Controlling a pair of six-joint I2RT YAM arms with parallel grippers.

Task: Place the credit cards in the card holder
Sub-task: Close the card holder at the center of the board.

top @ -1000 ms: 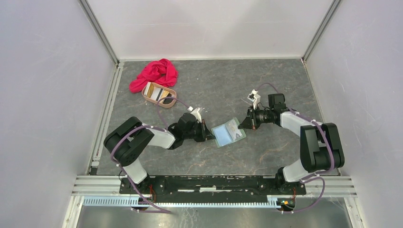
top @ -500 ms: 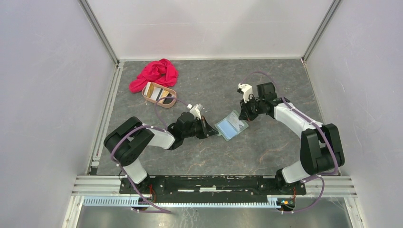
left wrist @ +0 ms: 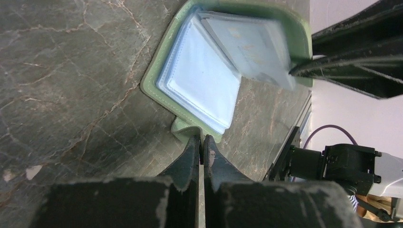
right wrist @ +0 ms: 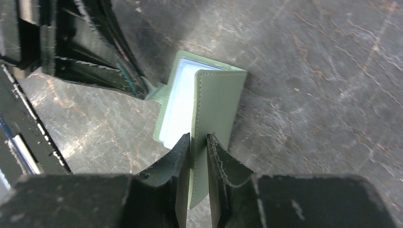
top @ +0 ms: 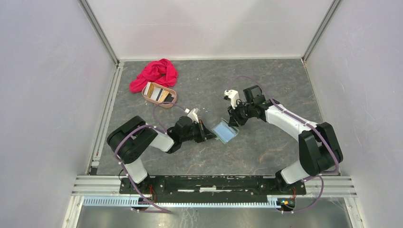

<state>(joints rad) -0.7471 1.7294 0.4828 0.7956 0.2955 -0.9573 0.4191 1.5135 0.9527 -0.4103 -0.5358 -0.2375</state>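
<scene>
**A:** Where does the card holder [top: 225,130] sit?

**B:** In the middle of the desk [top: 275,80], between the two arms, with its cover half raised. The left gripper [left wrist: 200,140] is clamped tight on the little snap tab at the holder's left edge.

**A:** And the right gripper [right wrist: 198,140]?

**B:** It sits astride the cover's free edge, reaching in from the far right. A sliver of gap shows, so I cannot tell whether it truly pinches.

**A:** The credit cards [top: 159,94]?

**B:** They are in the tray [top: 144,97], far-left of the holder and well apart from it. The left arm is nearer them, though it is busy on the tab.
</scene>
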